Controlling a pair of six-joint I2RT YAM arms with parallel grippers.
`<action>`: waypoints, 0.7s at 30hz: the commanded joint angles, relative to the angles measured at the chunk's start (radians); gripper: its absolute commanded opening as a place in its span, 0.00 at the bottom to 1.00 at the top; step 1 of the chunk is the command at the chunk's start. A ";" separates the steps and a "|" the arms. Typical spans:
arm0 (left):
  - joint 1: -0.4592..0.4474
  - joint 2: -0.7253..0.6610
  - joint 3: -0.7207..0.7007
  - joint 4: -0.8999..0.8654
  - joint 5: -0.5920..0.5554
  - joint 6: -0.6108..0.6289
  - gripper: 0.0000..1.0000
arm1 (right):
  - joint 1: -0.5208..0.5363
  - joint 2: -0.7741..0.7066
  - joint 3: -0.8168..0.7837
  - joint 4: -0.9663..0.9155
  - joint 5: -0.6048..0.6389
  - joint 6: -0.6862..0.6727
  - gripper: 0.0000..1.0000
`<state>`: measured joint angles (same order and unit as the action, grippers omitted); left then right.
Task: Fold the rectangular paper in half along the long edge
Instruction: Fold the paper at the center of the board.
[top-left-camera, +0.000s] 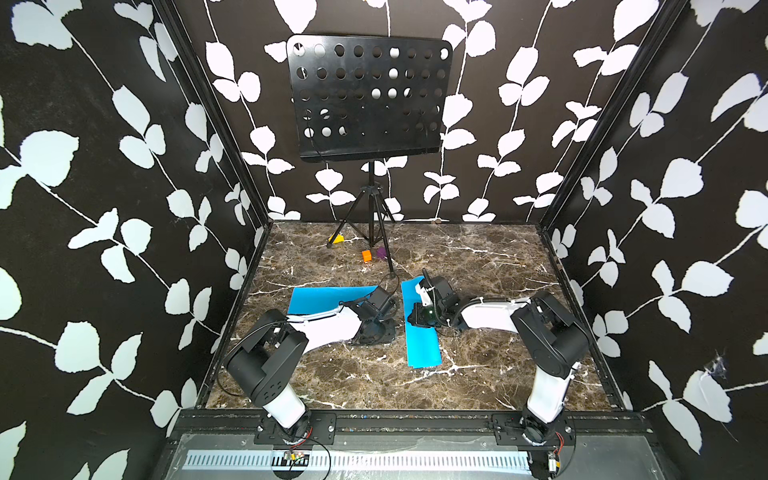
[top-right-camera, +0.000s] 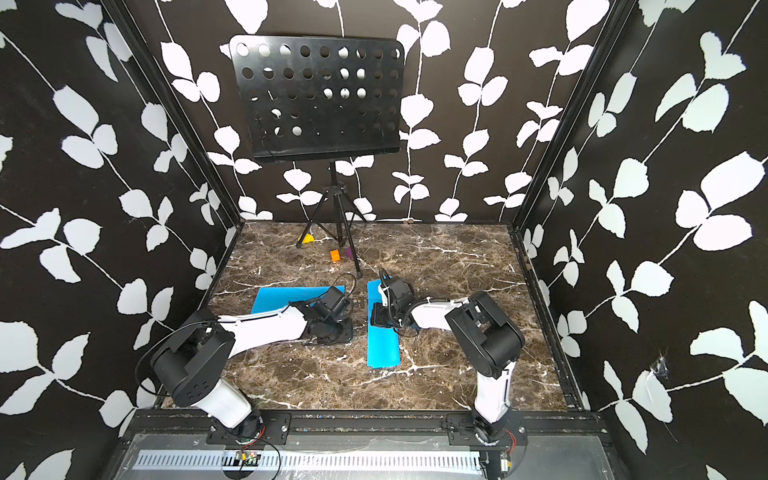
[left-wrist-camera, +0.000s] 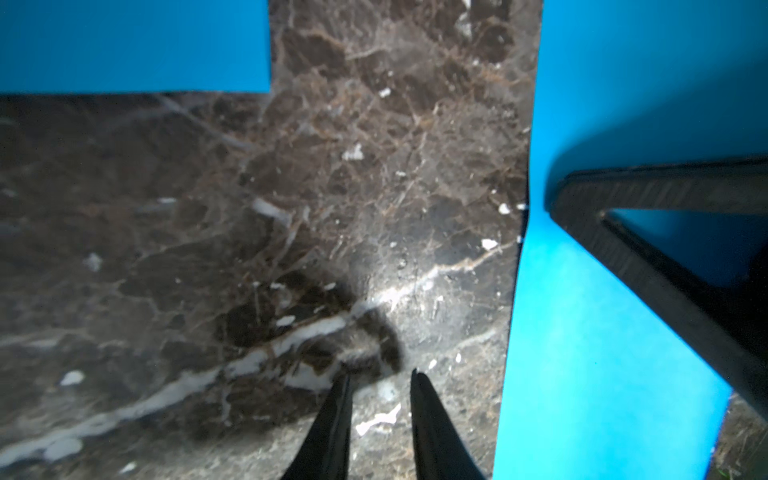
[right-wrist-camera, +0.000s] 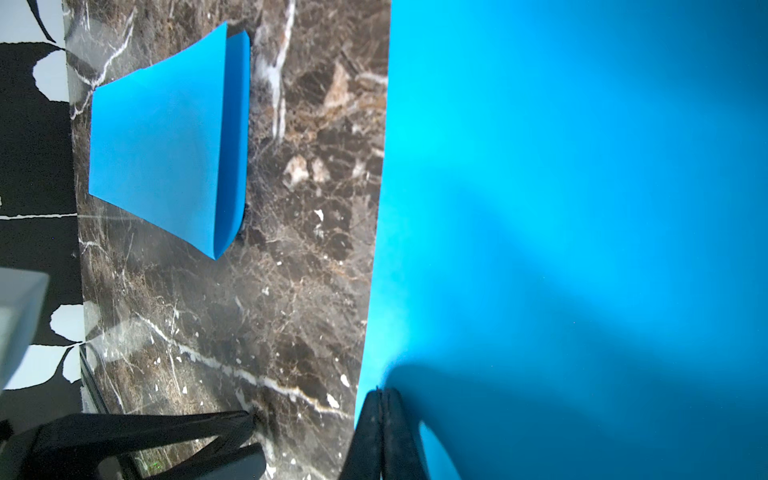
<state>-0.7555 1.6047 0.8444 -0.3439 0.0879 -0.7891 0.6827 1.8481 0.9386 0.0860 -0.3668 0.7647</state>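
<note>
Paper (top-left-camera: 423, 340) lies on the table (top-left-camera: 490, 266), long axis running front to back; right claw (right-wrist-camera: 381, 392), clamped shut, sits on its left edge, left claw (left-wrist-camera: 380, 374) slightly parted, empty, just beside it.

Bright overall; wrist views mostly clear (glare patch on the marble (left-wrist-camera: 395, 291)).

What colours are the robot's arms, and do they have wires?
Both the left arm and right arm have white shells with chunky black joints. Black cables loop along them. The left end effector and right end effector have thin, pointed black fingers.
</note>
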 joint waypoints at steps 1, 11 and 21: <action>0.005 -0.016 0.028 -0.021 -0.004 0.017 0.28 | 0.002 -0.031 -0.020 -0.020 0.003 0.015 0.04; 0.005 -0.012 0.023 -0.013 -0.003 0.016 0.28 | -0.003 -0.054 -0.042 -0.011 -0.019 0.013 0.02; 0.005 -0.006 0.025 -0.009 -0.004 0.015 0.28 | -0.005 -0.084 -0.073 0.022 -0.034 0.029 0.02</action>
<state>-0.7555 1.6051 0.8555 -0.3435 0.0883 -0.7853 0.6804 1.7973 0.8822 0.0799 -0.3916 0.7780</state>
